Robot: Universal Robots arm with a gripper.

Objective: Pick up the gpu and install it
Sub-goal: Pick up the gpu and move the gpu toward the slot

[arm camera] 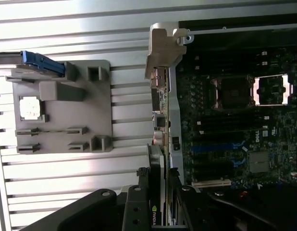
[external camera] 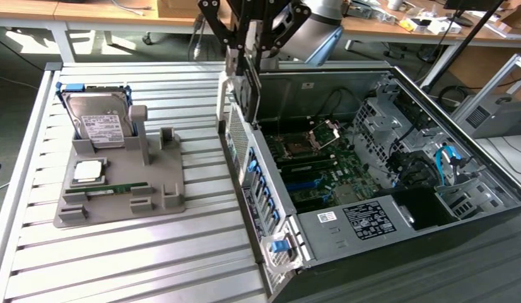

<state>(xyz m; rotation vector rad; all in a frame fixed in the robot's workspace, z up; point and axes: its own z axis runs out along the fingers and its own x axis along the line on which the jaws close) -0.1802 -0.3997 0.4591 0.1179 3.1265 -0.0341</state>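
Well, I read this as the carry stage between pick-up and install. The gripper (external camera: 250, 47) sits at the upper middle of the exterior view, and its claw is pinching the gpu (external camera: 245, 101), which hangs upright below the fingers, well apart from the grey fixture (external camera: 159, 189) on the exterior view's left. The hard drive (external camera: 101, 120) and the memory stick (external camera: 109, 187) rest on that fixture. In the wrist view the gripper (arm camera: 159, 175) clamps the gpu (arm camera: 158, 101) edge-on, with a fingertip (arm camera: 141, 175) on each side of it and the card's silvery bracket (arm camera: 164, 45) at the far end. The card hangs over the rear wall (external camera: 252, 170) of the open computer case, beside the motherboard (arm camera: 235, 120) rather than above it. I cannot tell whether it touches that wall. The pick looks done to me and the seating not yet begun. As I judge it, the card's long edge runs along the rear wall, across the line of the blue expansion slot (arm camera: 218, 147). Seating it would call for a turn so that the edge connector lines up with a slot and the bracket meets the rear wall. It would then take a straight, square press with no tilt, keeping clear of the cables (external camera: 450, 161) at the exterior view's right.
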